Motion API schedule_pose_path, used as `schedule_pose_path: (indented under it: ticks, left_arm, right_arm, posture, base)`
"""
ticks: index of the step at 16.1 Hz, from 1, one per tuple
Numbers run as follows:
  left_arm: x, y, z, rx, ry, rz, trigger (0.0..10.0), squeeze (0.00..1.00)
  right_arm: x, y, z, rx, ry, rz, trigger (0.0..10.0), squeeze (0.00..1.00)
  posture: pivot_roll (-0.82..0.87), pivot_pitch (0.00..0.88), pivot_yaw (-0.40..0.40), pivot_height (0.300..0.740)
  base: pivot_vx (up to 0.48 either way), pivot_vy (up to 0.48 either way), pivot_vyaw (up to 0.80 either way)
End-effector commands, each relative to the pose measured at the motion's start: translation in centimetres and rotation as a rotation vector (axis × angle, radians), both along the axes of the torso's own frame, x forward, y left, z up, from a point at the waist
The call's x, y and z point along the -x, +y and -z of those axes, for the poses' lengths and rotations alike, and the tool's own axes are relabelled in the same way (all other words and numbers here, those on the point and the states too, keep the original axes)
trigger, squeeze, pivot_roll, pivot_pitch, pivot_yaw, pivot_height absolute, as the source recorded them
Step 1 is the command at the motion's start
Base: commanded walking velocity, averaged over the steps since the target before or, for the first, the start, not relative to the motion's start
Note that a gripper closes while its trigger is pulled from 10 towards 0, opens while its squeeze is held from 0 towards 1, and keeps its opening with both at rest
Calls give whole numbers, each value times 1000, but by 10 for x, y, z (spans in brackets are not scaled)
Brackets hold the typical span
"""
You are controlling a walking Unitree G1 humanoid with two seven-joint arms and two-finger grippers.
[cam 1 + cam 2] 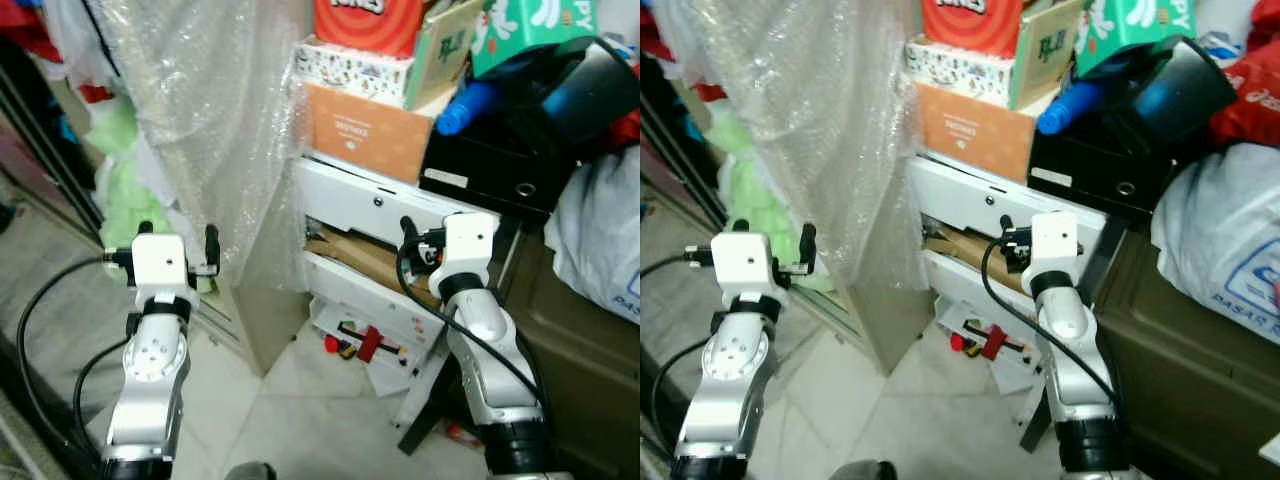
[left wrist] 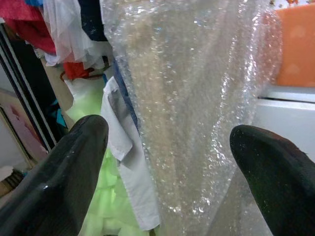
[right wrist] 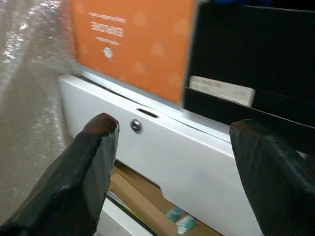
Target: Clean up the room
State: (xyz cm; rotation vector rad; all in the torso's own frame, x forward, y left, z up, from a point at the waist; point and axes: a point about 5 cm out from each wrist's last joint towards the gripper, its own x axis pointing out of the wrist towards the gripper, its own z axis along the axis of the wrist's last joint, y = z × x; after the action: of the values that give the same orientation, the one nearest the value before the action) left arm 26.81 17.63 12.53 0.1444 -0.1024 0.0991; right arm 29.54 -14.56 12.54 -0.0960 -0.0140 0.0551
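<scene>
A cluttered corner: a white drawer unit stands on the pale tiled floor, with an orange box and a black box stacked on top. Bubble wrap hangs beside it. The left claw is spread before the wrap — the right claw, also spread, faces the top drawer. Small red items litter the floor below.

Place: cluttered storage corner of a home, as I see it | Evidence: white drawer unit with boxes stacked on its top, an orange box at the front edge | hanging clothes beside a bubble-wrap sheet | toys and papers on my tiled floor
</scene>
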Motion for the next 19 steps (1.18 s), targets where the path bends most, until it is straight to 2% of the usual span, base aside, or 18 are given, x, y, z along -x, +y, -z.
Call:
schedule_pose_path:
  ticks: [1,4,9,12,15,19]
  left_arm:
    - [0,7,3,-11,20,-9,10000,0]
    - [2,9,3,-13,22,-16,10000,0]
    - [1,11,3,-21,18,-16,10000,0]
    - [0,9,4,-25,21,-2,10000,0]
    - [3,6,5,-12,18,-23,10000,0]
    - [14,8,10,15,18,-77,10000,0]
  right_arm:
    - [-2,10,-6,-8,-26,-27,10000,0]
    - [-5,13,-5,-20,-21,-40,10000,0]
    - [-9,18,-6,-25,-25,-53,10000,0]
    - [-9,17,-6,-27,-29,-50,10000,0]
    - [-10,15,-4,-17,-24,-67,10000,0]
    - [-18,22,-4,5,-14,-133,10000,0]
  posture:
    - [-141,0,28,740]
    - [-122,0,16,740]
    - [-116,0,16,740]
    - [-120,0,17,740]
    - [-101,0,-17,740]
    - [-53,0,-84,740]
  base:
    - [0,0,800]
    - [0,0,800]
    - [0,0,0]
    - [0,0,435]
    - [0,0,0]
    - [0,0,0]
